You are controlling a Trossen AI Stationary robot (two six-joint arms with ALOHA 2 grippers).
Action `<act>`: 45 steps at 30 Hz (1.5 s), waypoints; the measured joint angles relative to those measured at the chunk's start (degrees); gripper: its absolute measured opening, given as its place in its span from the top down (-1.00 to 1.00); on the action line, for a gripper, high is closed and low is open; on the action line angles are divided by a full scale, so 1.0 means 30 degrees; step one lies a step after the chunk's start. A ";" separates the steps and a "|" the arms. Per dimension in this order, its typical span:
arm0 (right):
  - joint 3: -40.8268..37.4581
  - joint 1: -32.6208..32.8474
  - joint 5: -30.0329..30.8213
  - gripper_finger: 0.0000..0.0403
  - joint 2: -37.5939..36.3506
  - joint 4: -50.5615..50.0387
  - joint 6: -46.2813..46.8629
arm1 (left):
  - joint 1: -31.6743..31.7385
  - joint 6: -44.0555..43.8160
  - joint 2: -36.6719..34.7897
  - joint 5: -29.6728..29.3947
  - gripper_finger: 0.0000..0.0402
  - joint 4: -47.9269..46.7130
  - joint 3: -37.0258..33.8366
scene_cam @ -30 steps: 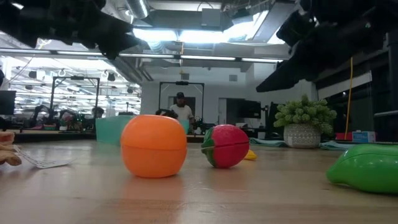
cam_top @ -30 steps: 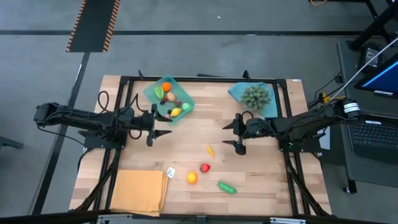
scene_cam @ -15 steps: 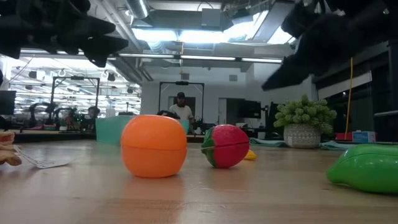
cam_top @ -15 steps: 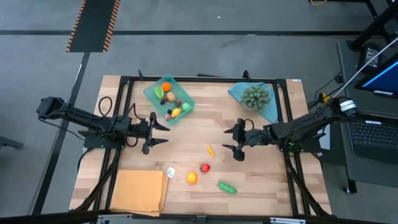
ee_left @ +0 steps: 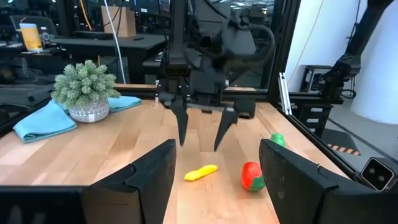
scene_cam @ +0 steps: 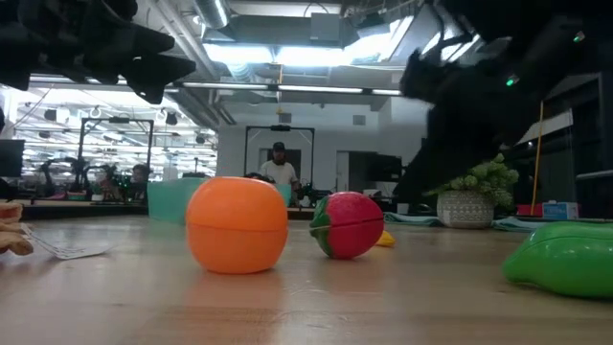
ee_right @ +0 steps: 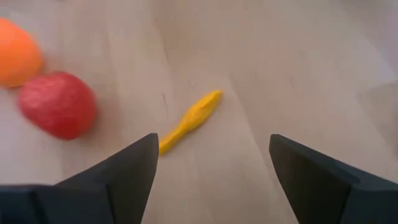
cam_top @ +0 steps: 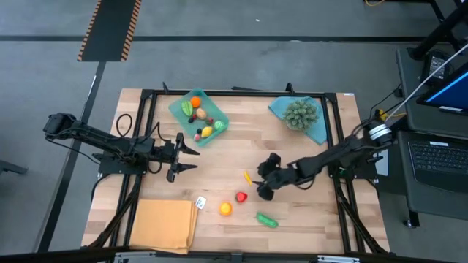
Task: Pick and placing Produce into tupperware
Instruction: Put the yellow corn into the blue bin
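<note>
Since a second ago the right gripper has swung down over the slim yellow pepper, jaws wide, empty. Left gripper waits open beside the glossy teal tupperware.

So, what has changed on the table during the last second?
The right gripper swung toward the table's front and left, coming down over the yellow piece, jaws open, holding nothing. The left gripper, open too, drew back slightly from the tupperware. The loose produce on the table did not move.
</note>
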 joint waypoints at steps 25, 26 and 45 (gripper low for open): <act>0.3491 -0.0387 -0.1276 -0.49 0.4990 -0.0492 0.3470 | 0.0002 0.0010 0.0000 0.0000 -0.09 -0.0177 0.0000; 0.3490 -0.0405 -0.1282 -0.47 0.4991 -0.0535 0.3454 | 0.0002 0.0010 0.0000 0.0000 -0.10 -0.0177 0.0000; 0.3410 -0.0590 -0.1071 0.25 0.5027 -0.1115 0.1465 | 0.0010 -0.0041 0.0000 0.0007 -0.11 -0.0165 0.0000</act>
